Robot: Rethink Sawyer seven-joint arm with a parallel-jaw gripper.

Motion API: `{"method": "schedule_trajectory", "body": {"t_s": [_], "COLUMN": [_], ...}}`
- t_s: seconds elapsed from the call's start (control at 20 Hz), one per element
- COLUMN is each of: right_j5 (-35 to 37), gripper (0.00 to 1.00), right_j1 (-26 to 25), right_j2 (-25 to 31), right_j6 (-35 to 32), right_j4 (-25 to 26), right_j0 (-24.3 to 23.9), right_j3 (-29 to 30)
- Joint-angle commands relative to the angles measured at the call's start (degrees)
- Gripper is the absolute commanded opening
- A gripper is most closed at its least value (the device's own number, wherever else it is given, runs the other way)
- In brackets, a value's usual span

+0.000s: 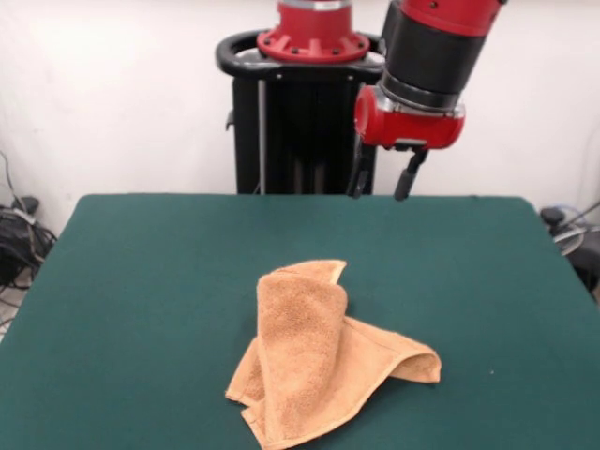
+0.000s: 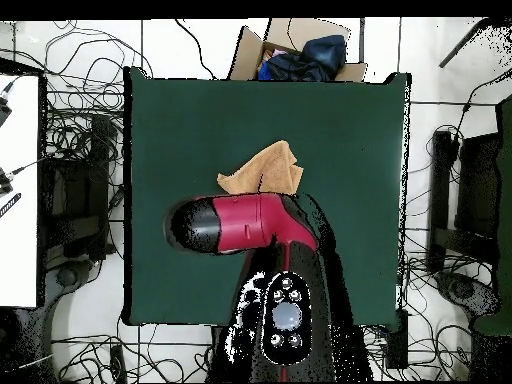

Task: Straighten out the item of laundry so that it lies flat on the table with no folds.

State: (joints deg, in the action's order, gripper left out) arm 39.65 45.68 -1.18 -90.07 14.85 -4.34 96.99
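Note:
The orange-tan terry towel (image 1: 317, 356) lies crumpled on the dark green table (image 1: 141, 281), folded over itself with a raised ridge through its middle and a corner sticking out to the right. In the overhead view the towel (image 2: 265, 170) is partly hidden under the arm. My gripper (image 1: 384, 176) hangs high above the table's far side, well behind and above the towel, with its two black fingers apart and nothing between them. In the overhead view the red arm covers the gripper.
The robot's black pedestal (image 1: 300, 122) stands behind the table's far edge. In the overhead view a cardboard box (image 2: 300, 52) with dark cloth sits beyond the table's top edge, and cables lie on the floor around the table.

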Motion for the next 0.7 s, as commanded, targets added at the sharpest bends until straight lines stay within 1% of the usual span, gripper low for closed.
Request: {"method": "schedule_trajectory", "body": {"t_s": [0.05, 0.2, 0.4, 0.5, 0.6, 0.65, 0.7], "right_j5": [-1.0, -4.7, -5.0, -6.7, -9.3, -11.4, -12.1], "gripper": [1.0, 1.0, 1.0, 1.0, 1.0, 1.0, 1.0], "right_j1": [-3.1, -3.1, -3.0, -3.3, -3.8, -4.2, -4.4], "right_j2": [4.6, 6.2, 6.6, 7.3, 7.5, 7.2, 6.7], "right_j6": [-4.8, -5.3, -6.0, -6.8, -9.0, -11.6, -12.6], "right_j4": [-1.4, -2.4, -2.5, -3.4, -5.0, -6.4, -7.0], "right_j0": [-1.7, -2.6, -2.8, -3.2, -3.5, -3.6, -3.4], "right_j3": [-4.5, -5.3, -5.7, -6.2, -5.7, -4.8, -4.8]}}
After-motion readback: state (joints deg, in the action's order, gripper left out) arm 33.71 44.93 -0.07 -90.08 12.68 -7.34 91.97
